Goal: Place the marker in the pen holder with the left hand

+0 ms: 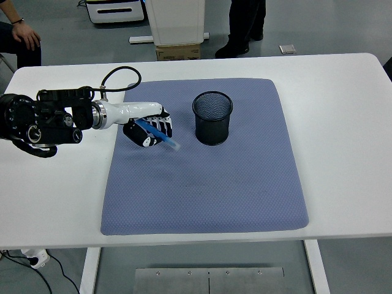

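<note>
Transport step, marker in hand. Left hand (149, 131) reaches in over the blue mat (245, 196) with its fingers curled around a blue marker (157, 134), which is clear of the mat surface. Marker lies at a slant across the palm, its upper end buried in the grip and its lower, paler tip pointing toward the near edge of the mat and slightly toward the holder (213, 117). Hand and marker sit to the left of the holder, near it but apart, at about the same depth on the mat.

Holder is a black mesh cup standing upright on the far half of the mat, mouth open and facing up; nothing can be seen inside it. Right hand is not in view. White table (343, 122) carries only the mat beyond the arm. Legs of one person stand behind the table beyond the holder, and another person's hand rests at the far left corner of the view.

Judged stage: grasp is complete and the carry toward the holder is under way; insertion is not yet done. Next move likely calls for bringing the hand above the holder's rim, turning the wrist so the marker stands nearer vertical with its free tip down, centring that tip over the mouth, then releasing the fingers.
</note>
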`<action>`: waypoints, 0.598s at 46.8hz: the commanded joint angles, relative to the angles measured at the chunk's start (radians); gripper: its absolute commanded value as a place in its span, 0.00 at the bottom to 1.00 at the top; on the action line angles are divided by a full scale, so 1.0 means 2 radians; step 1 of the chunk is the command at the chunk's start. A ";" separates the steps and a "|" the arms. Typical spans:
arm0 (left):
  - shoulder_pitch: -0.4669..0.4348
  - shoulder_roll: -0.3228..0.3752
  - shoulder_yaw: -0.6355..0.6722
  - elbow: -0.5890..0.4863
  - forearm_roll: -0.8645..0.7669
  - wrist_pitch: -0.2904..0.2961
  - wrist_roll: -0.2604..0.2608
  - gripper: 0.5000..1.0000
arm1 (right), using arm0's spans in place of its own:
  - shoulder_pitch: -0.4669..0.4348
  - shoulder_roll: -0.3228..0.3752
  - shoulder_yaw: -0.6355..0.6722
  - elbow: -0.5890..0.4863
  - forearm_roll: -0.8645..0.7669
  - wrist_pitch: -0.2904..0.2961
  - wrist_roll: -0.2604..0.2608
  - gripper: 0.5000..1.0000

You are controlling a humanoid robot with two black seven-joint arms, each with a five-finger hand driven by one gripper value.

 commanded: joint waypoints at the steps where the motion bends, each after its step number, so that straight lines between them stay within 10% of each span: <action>1: -0.006 0.007 -0.009 0.000 -0.005 -0.014 0.000 0.00 | 0.000 0.000 0.000 0.000 0.000 0.000 0.000 1.00; 28: -0.034 0.022 -0.067 0.001 -0.015 -0.029 0.006 0.00 | 0.000 0.000 0.000 0.000 0.000 0.000 0.000 1.00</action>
